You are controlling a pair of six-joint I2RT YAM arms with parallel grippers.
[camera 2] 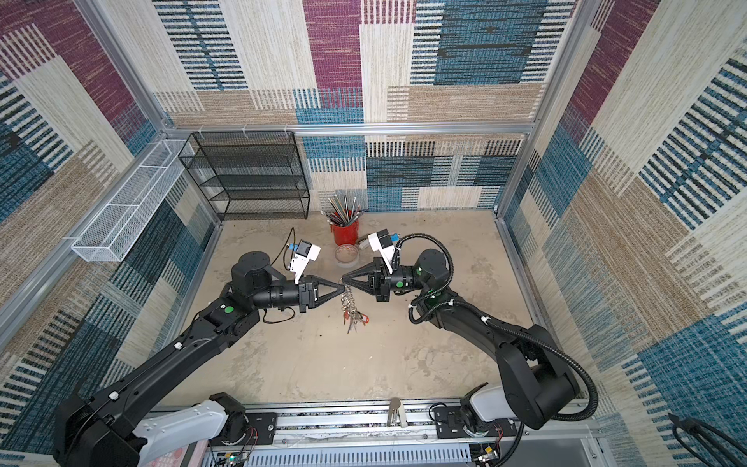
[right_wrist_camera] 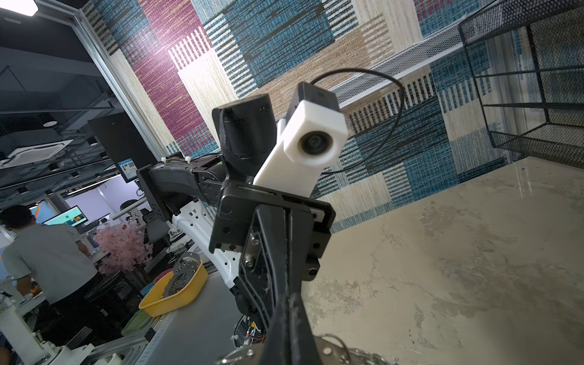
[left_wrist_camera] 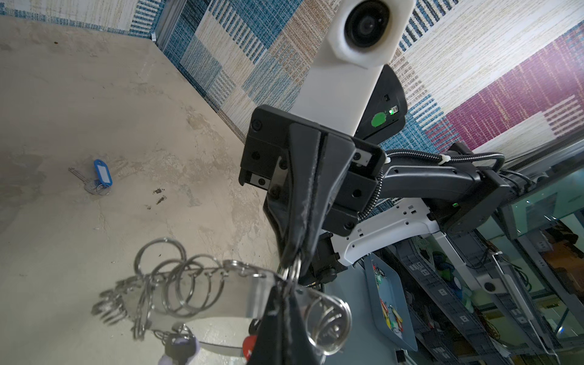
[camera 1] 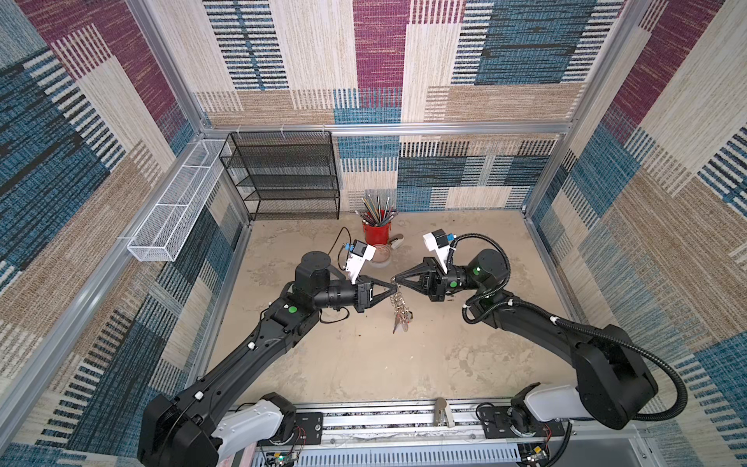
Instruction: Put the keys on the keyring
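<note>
While the left gripper [camera 1: 396, 288] clamps the keyring [left_wrist_camera: 234, 294] and the right gripper [camera 1: 393, 279] pinches its end above the table's [camera 1: 364, 364] middle, a red-tagged key [left_wrist_camera: 249, 343] hangs on it; the blue-tagged key [left_wrist_camera: 100, 177] lies toward the right edge, unthreaded.

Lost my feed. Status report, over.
Left tool, right tool shut on keyring, hanging between them. Blue-tag key loose on table. Nothing in the way.
</note>
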